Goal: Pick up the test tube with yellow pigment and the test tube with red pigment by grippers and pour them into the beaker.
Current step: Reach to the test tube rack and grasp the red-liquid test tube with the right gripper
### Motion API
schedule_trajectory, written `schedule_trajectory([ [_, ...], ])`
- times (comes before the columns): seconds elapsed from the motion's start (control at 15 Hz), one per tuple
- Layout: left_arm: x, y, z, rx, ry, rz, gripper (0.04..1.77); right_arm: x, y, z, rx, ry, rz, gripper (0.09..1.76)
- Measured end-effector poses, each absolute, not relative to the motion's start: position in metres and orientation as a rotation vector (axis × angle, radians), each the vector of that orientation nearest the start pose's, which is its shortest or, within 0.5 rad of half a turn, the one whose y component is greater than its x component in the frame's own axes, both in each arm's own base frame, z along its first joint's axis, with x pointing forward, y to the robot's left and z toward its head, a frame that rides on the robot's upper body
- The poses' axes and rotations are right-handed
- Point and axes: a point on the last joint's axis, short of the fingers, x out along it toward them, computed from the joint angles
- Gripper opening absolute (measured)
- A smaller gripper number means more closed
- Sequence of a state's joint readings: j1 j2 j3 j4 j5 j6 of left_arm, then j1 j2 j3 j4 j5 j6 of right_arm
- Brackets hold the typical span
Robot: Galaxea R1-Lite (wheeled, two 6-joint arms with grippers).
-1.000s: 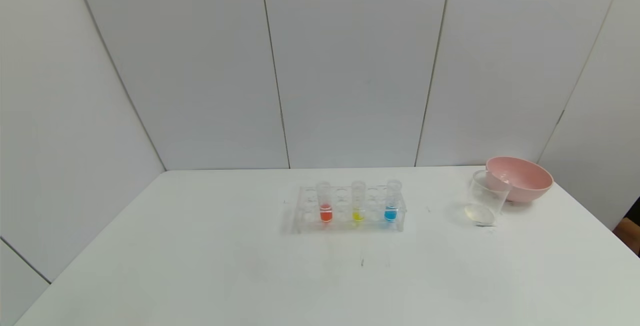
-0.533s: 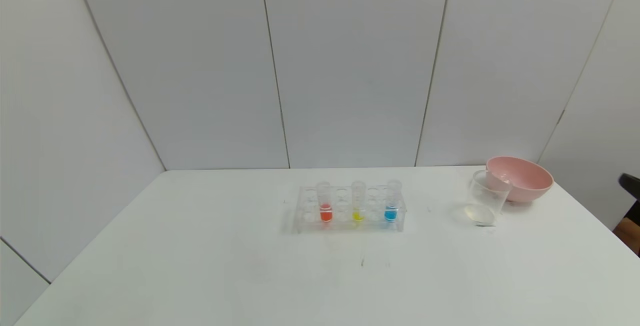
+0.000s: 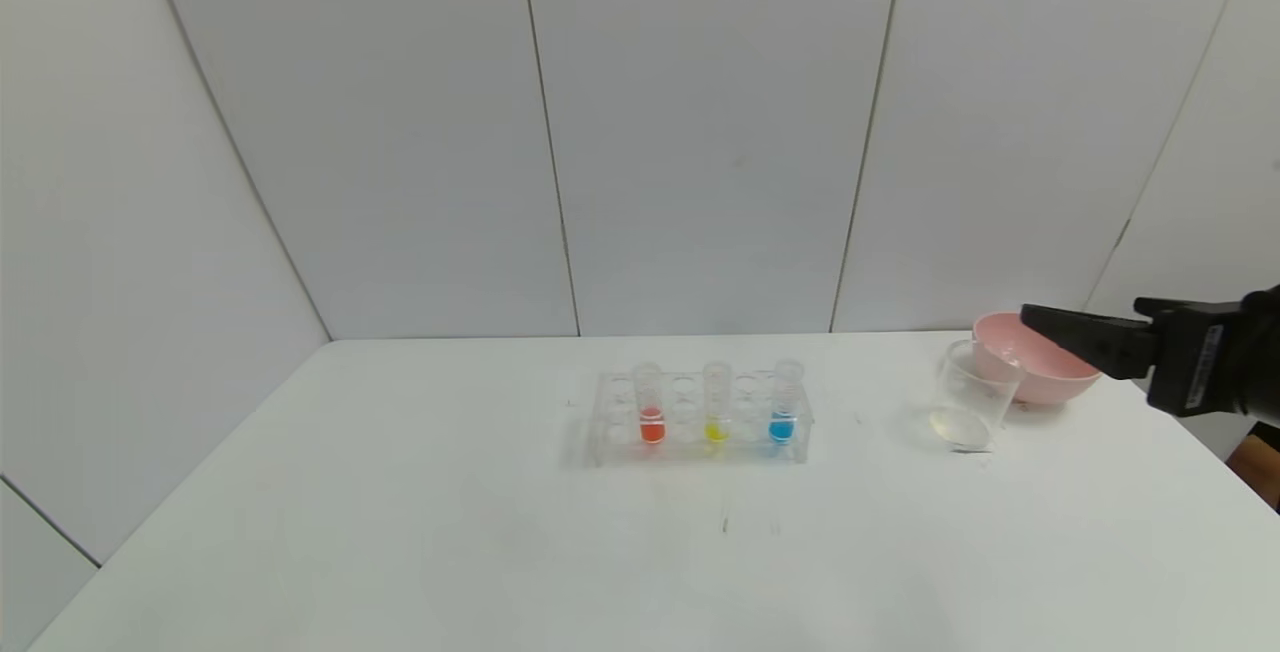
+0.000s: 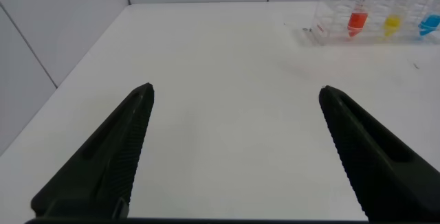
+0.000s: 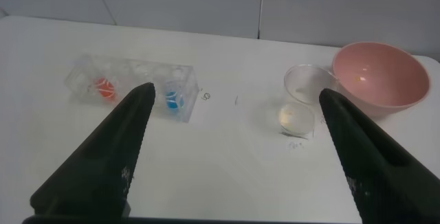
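Observation:
The test tube with red pigment and the test tube with yellow pigment stand upright in a clear rack at the table's middle. The beaker stands to the right, touching the pink bowl. My right gripper comes in from the right, high above the bowl, open and empty. In its wrist view I see the red tube and the beaker; the yellow tube is hidden behind a finger. My left gripper is open and empty, low over the table's left, far from the red tube and the yellow tube.
A tube with blue liquid stands at the rack's right end. A pink bowl sits behind the beaker near the table's right edge. White wall panels close off the back and sides.
My right gripper has come into the head view from the right edge and moved left, above the pink bowl. The tubes, rack, beaker and bowl have not moved.

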State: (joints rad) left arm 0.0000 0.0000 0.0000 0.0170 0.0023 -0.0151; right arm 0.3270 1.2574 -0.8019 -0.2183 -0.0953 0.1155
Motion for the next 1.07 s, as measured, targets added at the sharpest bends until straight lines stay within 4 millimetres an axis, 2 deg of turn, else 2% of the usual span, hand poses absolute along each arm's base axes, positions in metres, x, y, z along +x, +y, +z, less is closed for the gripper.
schedule_trajectory([
  [0.6,-0.023,0.000,0.074,-0.015,0.017,0.002,1.72,0.203,0.195,0.235,0.030,0.325,0.259,1.71],
  [1.07,-0.023,0.000,0.074,-0.015,0.017,0.003,1.72,0.223,0.292,0.204,0.007,0.348,0.269,1.71],
])
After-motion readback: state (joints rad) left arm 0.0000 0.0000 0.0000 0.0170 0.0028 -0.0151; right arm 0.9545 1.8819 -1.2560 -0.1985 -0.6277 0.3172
